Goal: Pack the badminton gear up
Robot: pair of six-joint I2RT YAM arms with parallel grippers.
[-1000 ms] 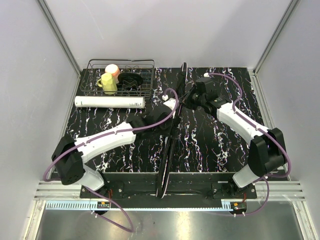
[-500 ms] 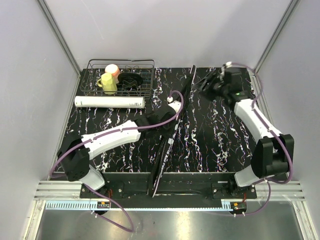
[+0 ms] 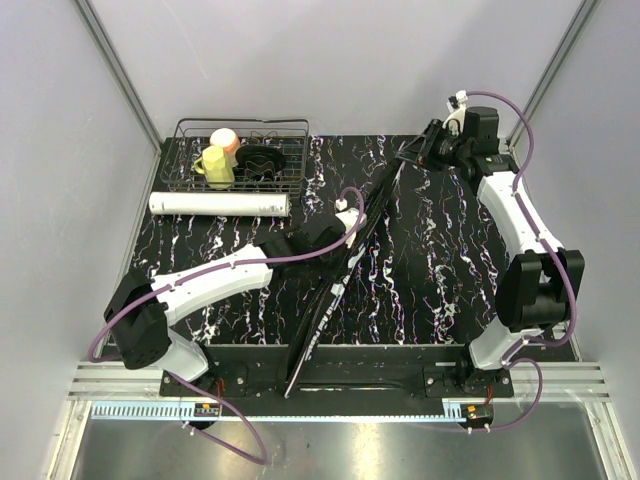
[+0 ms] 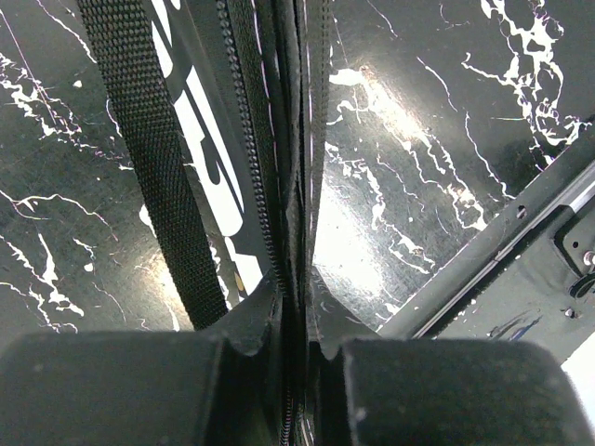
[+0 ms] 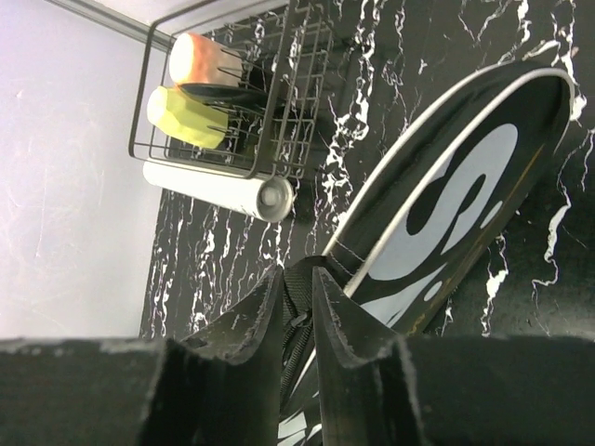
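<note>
The black "SPORT" bag (image 3: 335,290) stands on its edge, running diagonally from the near rail to the back right. My left gripper (image 3: 345,222) is shut on its zipped edge near the middle; in the left wrist view the zipper seam (image 4: 279,186) runs straight between that gripper's (image 4: 296,316) pinched jaws. My right gripper (image 3: 428,152) is at the bag's far head end. Its jaws (image 5: 299,279) stand narrowly apart with the end of the bag's zipper filling the gap, beside the big white "S" (image 5: 446,186). The long white tube (image 3: 220,204) lies at the left.
A black wire basket (image 3: 285,128) with a yellow cup (image 3: 215,166) and a pink cup (image 3: 225,139) stands at the back left, just behind the tube (image 5: 218,184). Grey walls close in the marbled black table (image 3: 440,270); a metal rail (image 3: 400,352) edges its front.
The left gripper stayed shut on the bag's edge. The right gripper let go, moved to the back right and closed in on the zipper's end. The bag's far end swung right, its near end left.
</note>
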